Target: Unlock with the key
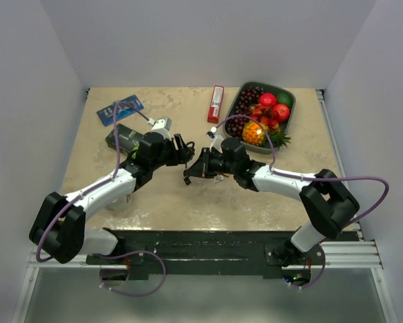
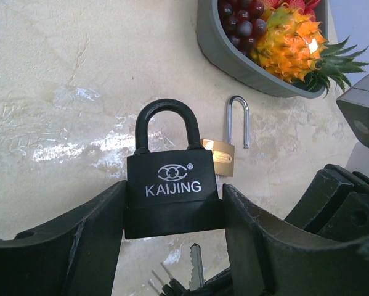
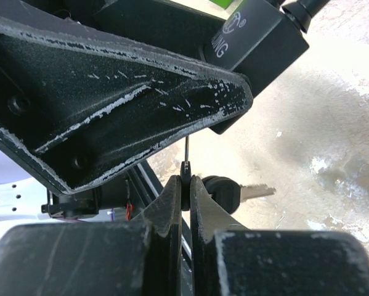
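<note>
The left gripper (image 2: 172, 213) is closed on the body of a black padlock (image 2: 170, 179), one finger on each side. The shackle is shut and points away from the wrist. Directly below it, the right gripper (image 3: 185, 182) has its fingers pinched nearly together on a thin key (image 3: 186, 151), blade aimed up at the padlock's underside. Whether the tip is in the keyhole cannot be seen. A second key (image 3: 249, 192) hangs beside the right fingers. Beyond the black padlock, a brass padlock (image 2: 219, 159) lies on the table (image 2: 61, 92) with its shackle open.
</note>
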### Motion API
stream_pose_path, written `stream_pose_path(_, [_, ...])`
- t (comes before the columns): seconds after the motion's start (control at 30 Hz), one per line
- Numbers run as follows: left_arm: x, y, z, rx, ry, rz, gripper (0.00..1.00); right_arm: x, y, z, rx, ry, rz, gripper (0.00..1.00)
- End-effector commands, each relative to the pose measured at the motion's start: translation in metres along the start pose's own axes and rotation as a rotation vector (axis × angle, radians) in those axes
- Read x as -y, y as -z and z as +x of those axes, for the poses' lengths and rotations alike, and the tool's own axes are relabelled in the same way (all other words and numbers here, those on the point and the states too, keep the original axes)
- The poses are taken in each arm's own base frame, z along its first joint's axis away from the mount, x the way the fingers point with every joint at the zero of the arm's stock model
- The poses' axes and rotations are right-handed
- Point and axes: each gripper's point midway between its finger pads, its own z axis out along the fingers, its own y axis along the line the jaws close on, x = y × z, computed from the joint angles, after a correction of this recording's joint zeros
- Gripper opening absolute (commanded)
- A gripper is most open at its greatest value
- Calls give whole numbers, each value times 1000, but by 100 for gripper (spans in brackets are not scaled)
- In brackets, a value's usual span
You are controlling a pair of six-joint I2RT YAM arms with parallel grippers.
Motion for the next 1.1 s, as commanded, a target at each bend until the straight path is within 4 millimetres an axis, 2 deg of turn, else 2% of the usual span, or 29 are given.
stream_pose_path(0.0, [42,11,-58,176,-31,111,0,-11,0,-8,13,22,-39,0])
stream_pose_path(1.07, [46,13,-56,179,-50,113,0,-4,-3,-21,27,13,-23,0])
